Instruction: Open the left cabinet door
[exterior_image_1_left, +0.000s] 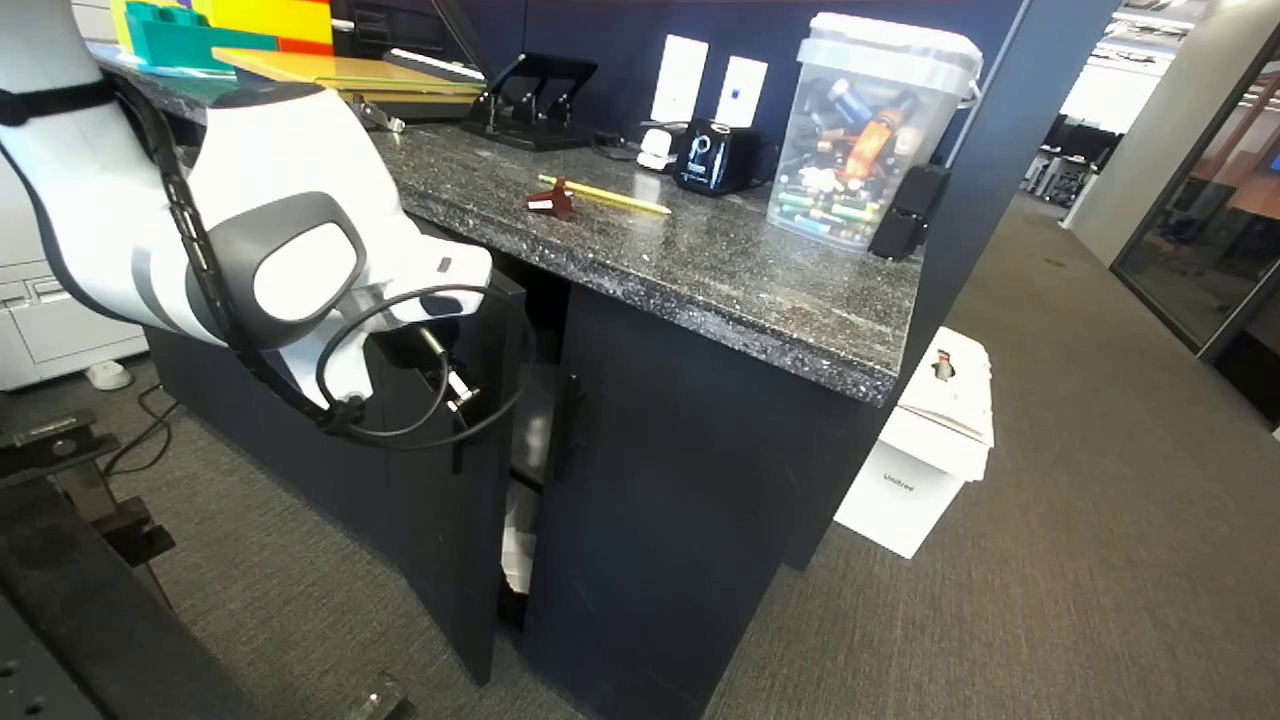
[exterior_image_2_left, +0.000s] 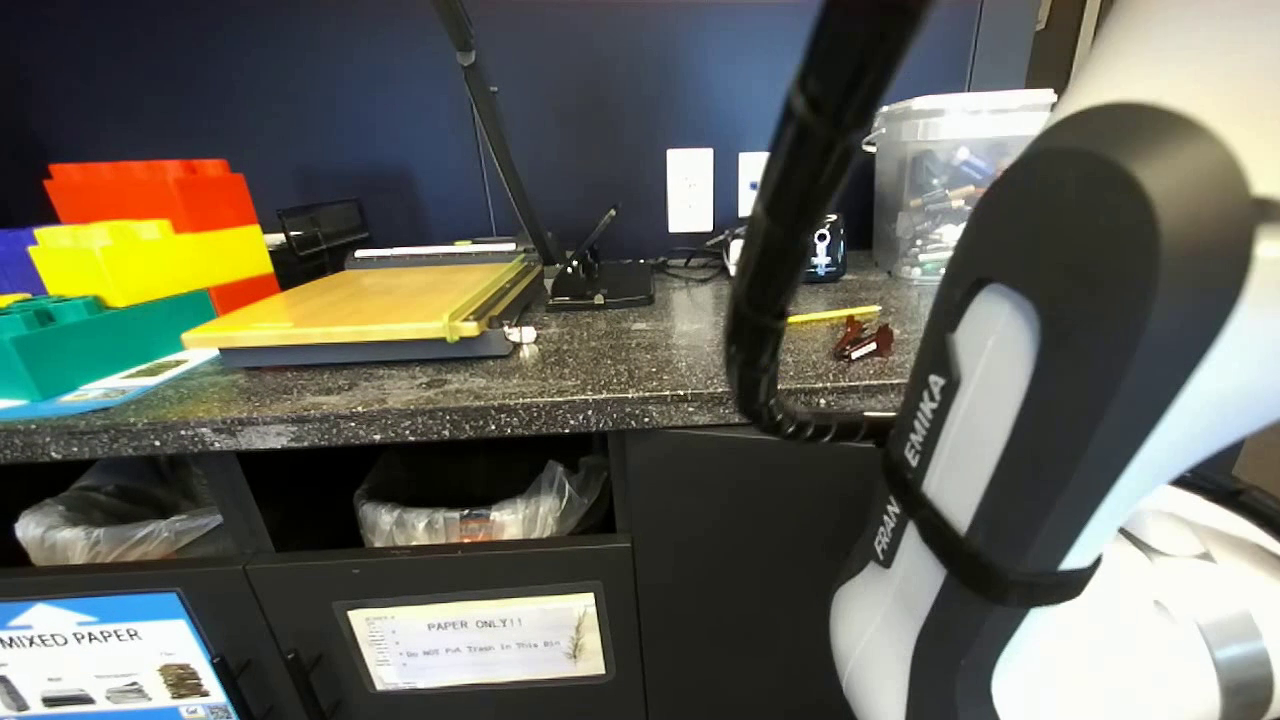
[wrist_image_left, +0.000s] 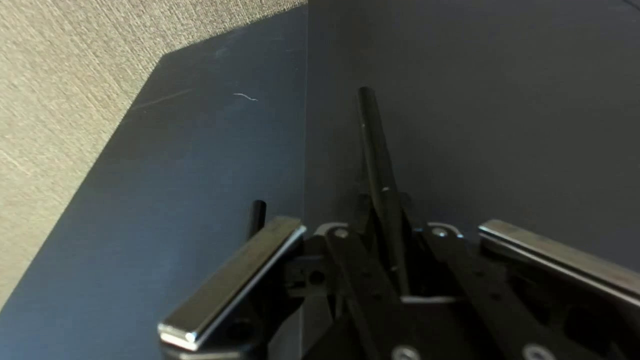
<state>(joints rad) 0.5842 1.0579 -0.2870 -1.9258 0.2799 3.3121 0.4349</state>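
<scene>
The left cabinet door (exterior_image_1_left: 445, 545) is a tall dark panel standing ajar in an exterior view, a narrow gap beside its free edge. Below my hand shows the lower end of its slim black handle (exterior_image_1_left: 457, 458). In the wrist view this door (wrist_image_left: 490, 115) fills the right side, and its bar handle (wrist_image_left: 375, 140) runs down between my fingers. My gripper (wrist_image_left: 385, 210) is closed around that bar; the dark pads are hard to make out. Left of it lies the twin door (wrist_image_left: 200, 145), whose own handle (wrist_image_left: 258, 215) is partly covered by my gripper's left side.
The twin door (exterior_image_1_left: 660, 520) hangs right of the gap, its handle (exterior_image_1_left: 567, 425) close to the opening. Above is a speckled countertop (exterior_image_1_left: 700, 250) with a pencil (exterior_image_1_left: 625, 198), staple remover (exterior_image_1_left: 552, 200) and battery bucket (exterior_image_1_left: 865, 130). My cable loop (exterior_image_1_left: 500, 410) hangs by the door.
</scene>
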